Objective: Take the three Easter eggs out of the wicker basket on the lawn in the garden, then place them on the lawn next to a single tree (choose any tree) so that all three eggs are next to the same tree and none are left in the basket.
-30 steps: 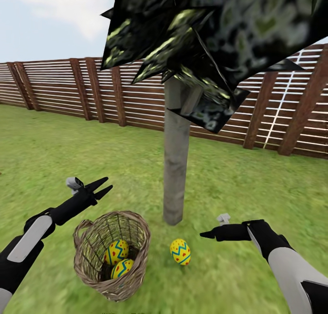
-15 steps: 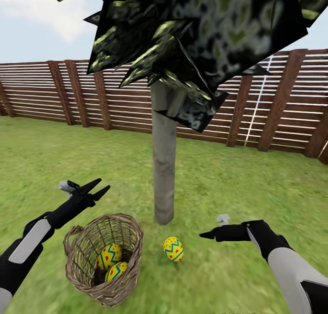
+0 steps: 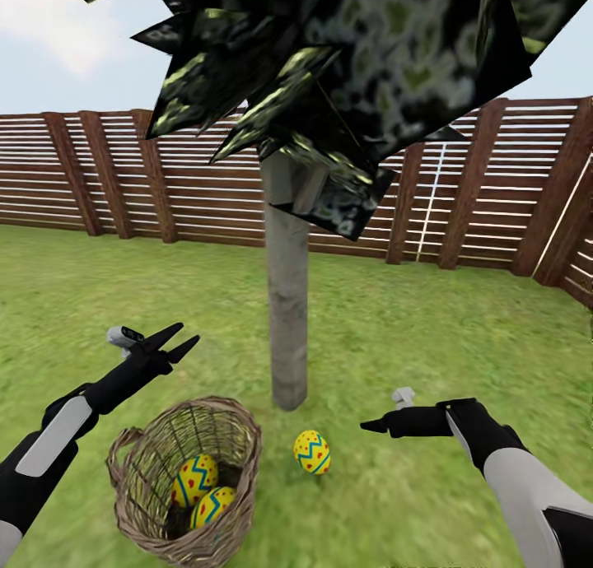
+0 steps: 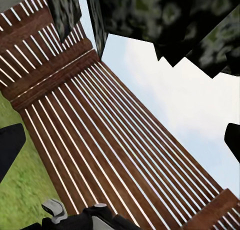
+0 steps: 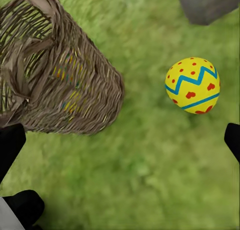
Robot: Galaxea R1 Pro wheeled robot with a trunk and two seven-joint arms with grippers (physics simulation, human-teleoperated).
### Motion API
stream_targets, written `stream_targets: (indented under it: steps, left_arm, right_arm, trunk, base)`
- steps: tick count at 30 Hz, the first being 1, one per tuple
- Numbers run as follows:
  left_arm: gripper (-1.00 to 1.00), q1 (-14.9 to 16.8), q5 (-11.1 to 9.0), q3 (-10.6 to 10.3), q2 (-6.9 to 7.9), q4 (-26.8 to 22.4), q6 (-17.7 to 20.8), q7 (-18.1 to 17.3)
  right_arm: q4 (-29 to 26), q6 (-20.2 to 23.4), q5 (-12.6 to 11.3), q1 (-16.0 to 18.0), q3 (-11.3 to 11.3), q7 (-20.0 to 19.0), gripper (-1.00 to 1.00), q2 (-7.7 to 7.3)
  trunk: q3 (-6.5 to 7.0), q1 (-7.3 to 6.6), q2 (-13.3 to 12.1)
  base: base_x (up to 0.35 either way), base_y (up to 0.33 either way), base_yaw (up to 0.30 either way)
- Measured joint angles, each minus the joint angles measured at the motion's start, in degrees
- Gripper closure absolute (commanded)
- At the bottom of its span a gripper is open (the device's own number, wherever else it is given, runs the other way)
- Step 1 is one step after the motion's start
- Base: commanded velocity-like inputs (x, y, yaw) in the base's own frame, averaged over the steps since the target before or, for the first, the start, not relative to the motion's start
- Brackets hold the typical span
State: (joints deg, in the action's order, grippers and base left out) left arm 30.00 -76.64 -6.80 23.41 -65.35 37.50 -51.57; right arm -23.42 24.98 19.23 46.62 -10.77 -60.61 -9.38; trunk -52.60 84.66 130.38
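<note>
**Eggs half delivered: one by the tree, two in the basket**

Head view: the wicker basket (image 3: 185, 477) sat on the lawn (image 3: 428, 329) just beside the pale grey trunk of the tree (image 3: 287, 304). Two Easter eggs (image 3: 194, 479) lay inside it, touching each other. A third egg (image 3: 312, 452) rested on the grass to the right of the basket, near the foot of the tree. The left tool (image 3: 181, 342) hovered above and behind the basket, fingers spread and empty. The right tool (image 3: 372, 426) hung low beside the loose egg; from here I could not tell its opening. A slatted fence (image 3: 494, 189) closed the garden behind.

Left wrist view: that camera pointed up at fence slats (image 4: 90, 130), sky and dark leaves, so the left tool was aimed away from the basket.

Right wrist view: the fingertips (image 5: 10, 145) stood wide apart at either edge, holding nothing, with the basket (image 5: 60, 80) and the loose egg (image 5: 193, 85) below.

Risks, as I judged them: reaching into the light basket could tip or drag it, and a careless sweep of the right arm could knock the placed egg rolling away from the trunk.
</note>
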Motion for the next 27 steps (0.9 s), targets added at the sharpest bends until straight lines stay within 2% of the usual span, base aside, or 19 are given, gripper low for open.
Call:
stream_targets:
  steps: [13, 17, 20, 21, 23, 25, 27]
  left_arm:
    - [-1.0, 0.0, 0.0, 0.0, 0.0, 0.0, 0.0, 0.0]
    - [-1.0, 0.0, 0.0, 0.0, 0.0, 0.1, 0.0, 0.0]
    - [-1.0, 0.0, 0.1, -0.1, 0.0, 0.1, 0.0, 0.0]
    - [-1.0, 0.0, 0.1, -0.1, 0.0, 0.1, 0.0, 0.0]
    - [-1.0, 0.0, 0.1, -0.1, -0.02, 0.1, 0.0, 0.1]
    - [-1.0, 0.0, 0.1, -0.1, -0.06, 0.1, -0.1, 0.1]
    - [-1.0, -0.1, 0.2, -0.1, -0.08, 0.1, -0.1, 0.1]
  right_arm:
    - [0.0, -0.1, 0.1, 0.0, 0.0, 0.3, -1.0, 0.03]
    - [-0.4, -0.1, 0.0, 0.0, 0.0, -0.9, -1.0, -0.3]
    - [-0.7, -0.1, 0.0, 0.0, -0.7, -8.3, -1.0, -1.0]
    - [-0.9, 0.1, 0.0, 0.0, -2.1, -13.2, -1.0, -1.42]
    - [-1.9, 1.4, 0.0, 0.1, -4.4, -18.7, -1.0, -1.95]
    - [-5.2, 4.8, 0.1, 0.1, -6.4, -22.3, -1.0, -2.48]
    - [-9.9, 8.9, 0.1, 0.0, -7.4, -24.5, -1.0, -2.52]
  trunk:
    - [0.02, 0.0, 0.0]
    - [0.03, 0.0, 0.0]
    - [0.03, 0.0, 0.0]
    - [0.03, 0.0, 0.0]
    - [0.03, 0.0, 0.0]
    - [0.03, 0.0, 0.0]
    - [0.03, 0.0, 0.0]
  base:
    - [0.0, 0.305, -0.007]
    - [0.0, 0.214, 0.0]
    - [0.0, 0.037, 0.0]
    - [0.0, 0.012, 0.0]
    - [0.0, 0.006, 0.0]
    - [0.0, 0.003, 0.0]
    - [0.0, 0.001, 0.0]
